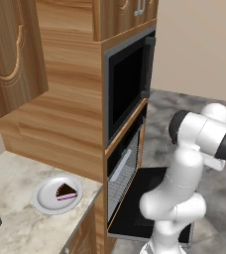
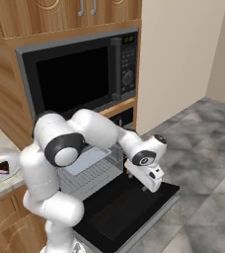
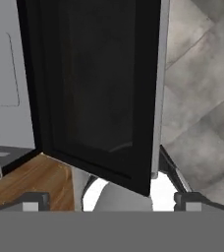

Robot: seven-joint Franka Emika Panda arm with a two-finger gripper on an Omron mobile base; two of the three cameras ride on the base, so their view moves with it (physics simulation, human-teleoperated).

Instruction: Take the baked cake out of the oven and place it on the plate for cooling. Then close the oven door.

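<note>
Cake [image 1: 66,191] on plate [image 1: 45,201], oven door [image 2: 127,207] dropped open, claw [image 3: 112,201] spread wide above it, no legible writing

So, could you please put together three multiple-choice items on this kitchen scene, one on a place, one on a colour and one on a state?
1. Where is the baked cake?
A. On the wire rack
B. On the plate
C. On the floor

2. What colour is the tray lying on the wire rack?
A. Red
B. Green
C. Grey

3. In what state is the oven door?
A. Dropped open
B. Fully shut
C. Taken off and leaning on the wall

Answers:
1 B: the dark wedge sits on the plate on the counter, left of the oven.
2 C: the flat sheet on the rack is pale grey.
3 A: the black panel lies flat out before the cavity, with the gripper just above it.
</note>
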